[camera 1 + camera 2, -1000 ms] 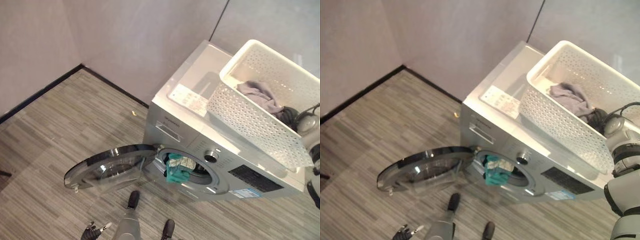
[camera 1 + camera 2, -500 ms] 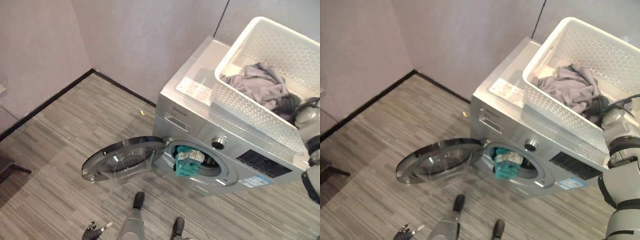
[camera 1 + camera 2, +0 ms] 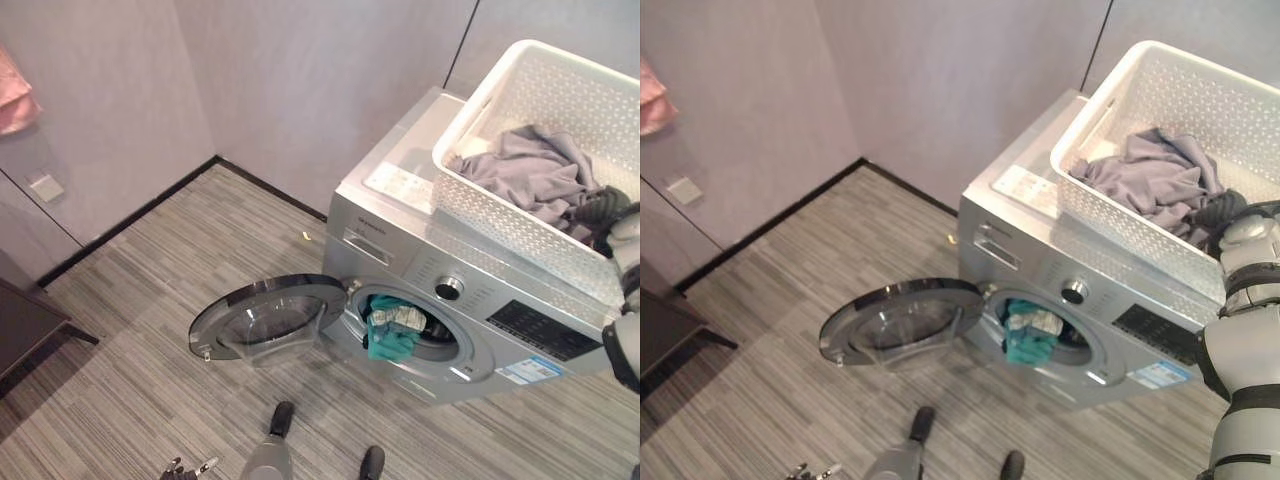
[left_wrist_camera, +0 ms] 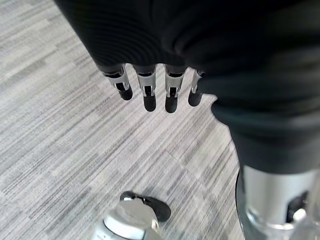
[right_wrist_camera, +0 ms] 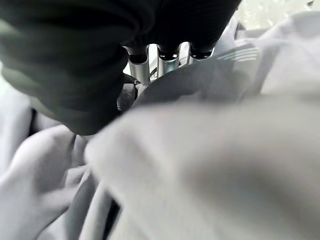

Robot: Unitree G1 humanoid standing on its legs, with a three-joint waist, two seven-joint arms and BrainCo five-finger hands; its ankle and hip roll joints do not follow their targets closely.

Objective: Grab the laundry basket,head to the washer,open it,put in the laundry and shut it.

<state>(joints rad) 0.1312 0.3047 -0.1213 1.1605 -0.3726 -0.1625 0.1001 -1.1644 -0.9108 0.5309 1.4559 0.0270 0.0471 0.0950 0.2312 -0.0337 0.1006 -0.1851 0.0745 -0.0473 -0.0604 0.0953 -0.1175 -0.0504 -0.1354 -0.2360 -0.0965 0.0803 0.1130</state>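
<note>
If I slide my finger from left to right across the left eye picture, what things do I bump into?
Pink cloth on the wall → round washer door hanging open → teal clothes spilling from the washer's hole → control knob → grey clothes in the white laundry basket → right hand reaching into the basket.

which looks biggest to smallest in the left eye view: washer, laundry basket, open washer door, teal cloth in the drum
1. washer
2. laundry basket, nearer the camera, so its rank is unsure
3. open washer door
4. teal cloth
</note>
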